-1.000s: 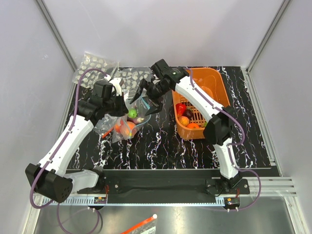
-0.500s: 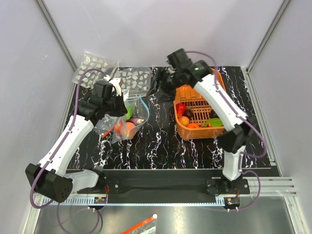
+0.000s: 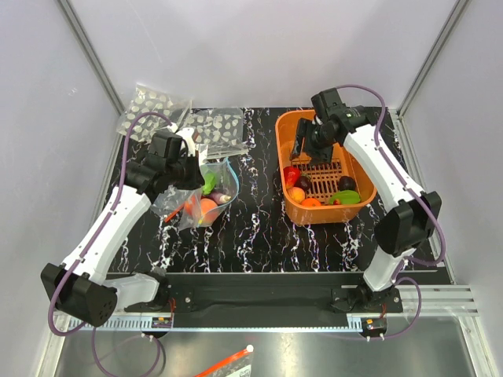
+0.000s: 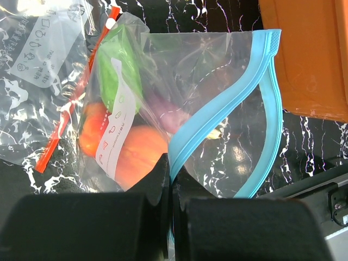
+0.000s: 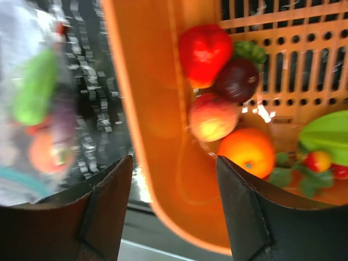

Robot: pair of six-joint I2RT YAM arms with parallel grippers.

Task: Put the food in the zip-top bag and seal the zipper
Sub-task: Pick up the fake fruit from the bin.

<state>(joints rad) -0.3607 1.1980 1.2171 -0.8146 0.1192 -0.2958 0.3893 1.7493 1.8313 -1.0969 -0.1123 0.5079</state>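
Note:
The zip-top bag lies left of centre with its mouth gaping. My left gripper is shut on its teal zipper at one end. Inside it lies food: an orange piece, a green one and a purple one. My right gripper hangs open and empty over the orange basket. Below it lies more food: a red piece, a dark plum, a peach and an orange.
A clear bag with a red strip lies under and left of the zip-top bag. Clear packets with white dots sit at the back left. Green leafy toys rest in the basket. Enclosure walls stand close on both sides.
My right gripper has swung right, from the bag's mouth to above the basket, with its jaws a little narrower. The left gripper has kept its hold and place.

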